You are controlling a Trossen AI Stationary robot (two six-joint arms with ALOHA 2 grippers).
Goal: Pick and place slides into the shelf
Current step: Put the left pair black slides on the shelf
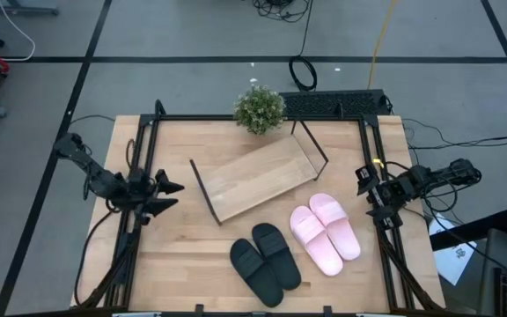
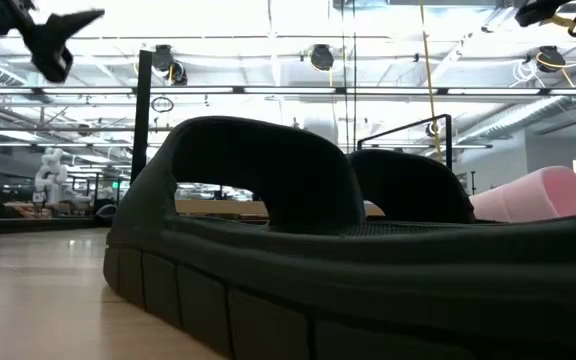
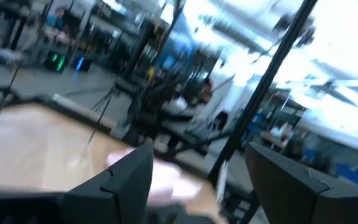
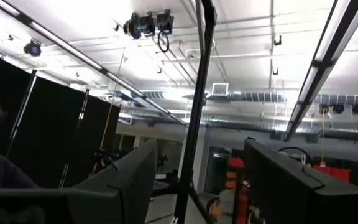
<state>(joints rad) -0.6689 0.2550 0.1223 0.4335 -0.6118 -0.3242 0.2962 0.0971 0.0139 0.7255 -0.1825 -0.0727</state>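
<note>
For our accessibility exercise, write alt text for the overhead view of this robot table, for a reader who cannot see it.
Seen from above, a black pair of slides and a pink pair lie side by side near the front of a wooden table, with the slanted shelf bare behind them. The left gripper, open, and the right gripper wait at the table's sides; a small potted plant stands at the back.

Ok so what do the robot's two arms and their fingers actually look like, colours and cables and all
Both arms are dark, nearly black, built of slim jointed segments. The left gripper ends in two pointed black fingers, flat and wedge-shaped with angular edges in its wrist view. The right gripper looks the same, its fingers broad dark slabs; a small yellow-orange mark sits near its wrist, and black cables trail off behind that arm.
</note>
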